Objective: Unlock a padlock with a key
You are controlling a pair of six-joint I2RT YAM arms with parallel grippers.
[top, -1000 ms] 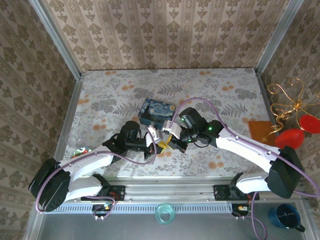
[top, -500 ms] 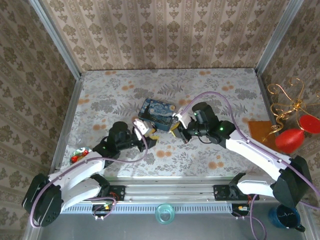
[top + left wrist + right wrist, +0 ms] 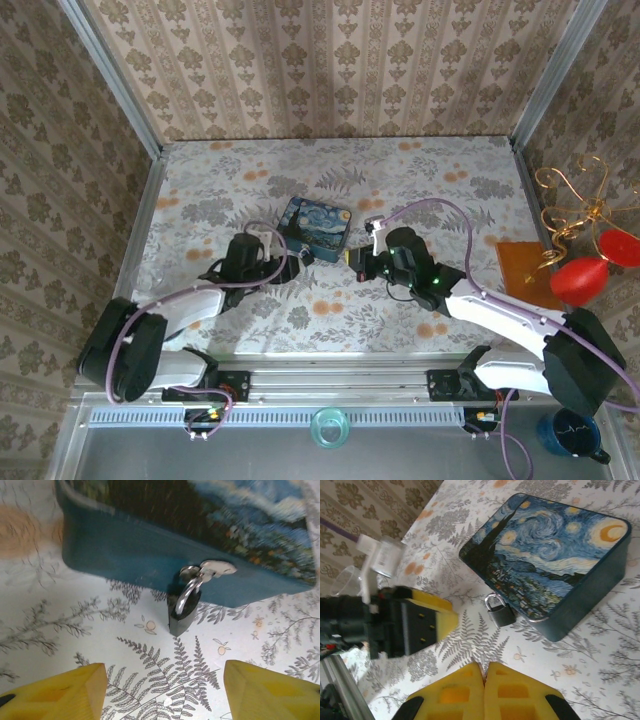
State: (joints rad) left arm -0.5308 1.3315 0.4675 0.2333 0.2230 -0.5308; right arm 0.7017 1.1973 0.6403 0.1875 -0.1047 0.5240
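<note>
One padlock (image 3: 184, 614) hangs at the box's (image 3: 135, 555) front edge, table (image 3: 70, 630) open before it.

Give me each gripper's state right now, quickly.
Left gripper: open, holding nothing.
Right gripper: shut, nothing seen between its fingers.

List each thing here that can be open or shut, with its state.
padlock: shackle closed, hanging from the clasp of the blue box.
blue box: lid down, clasp padlocked.
left end effector: open, empty, facing the padlock.
right end effector: shut.
</note>
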